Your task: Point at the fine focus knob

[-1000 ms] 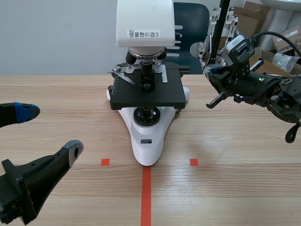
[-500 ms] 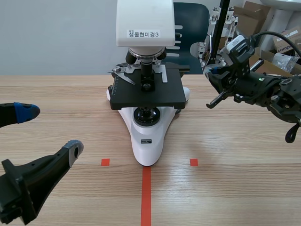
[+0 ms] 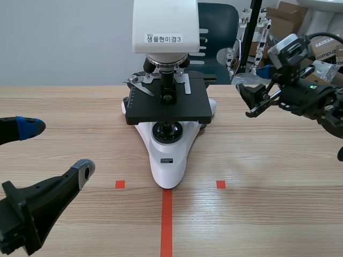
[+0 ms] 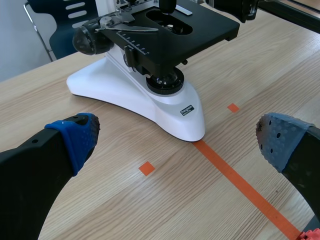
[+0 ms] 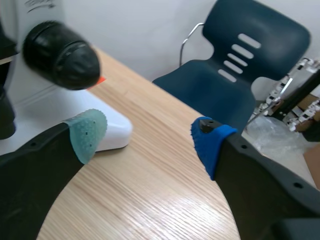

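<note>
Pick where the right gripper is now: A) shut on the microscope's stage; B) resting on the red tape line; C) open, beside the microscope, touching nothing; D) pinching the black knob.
C: the right gripper has its fingers apart, with the black knob ahead of them and clear of the microscope.

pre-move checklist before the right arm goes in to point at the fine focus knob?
1. Knob in sight: ok, black focus knob lies ahead of the right gripper.
2. Fine part told from coarse part: cannot tell.
3. Right gripper empty: ok, open, nothing between the fingers.
4. Tip on target: not ok, a clear gap to the knob.
5. Left gripper out of the way: ok, open, short of the microscope.
</note>
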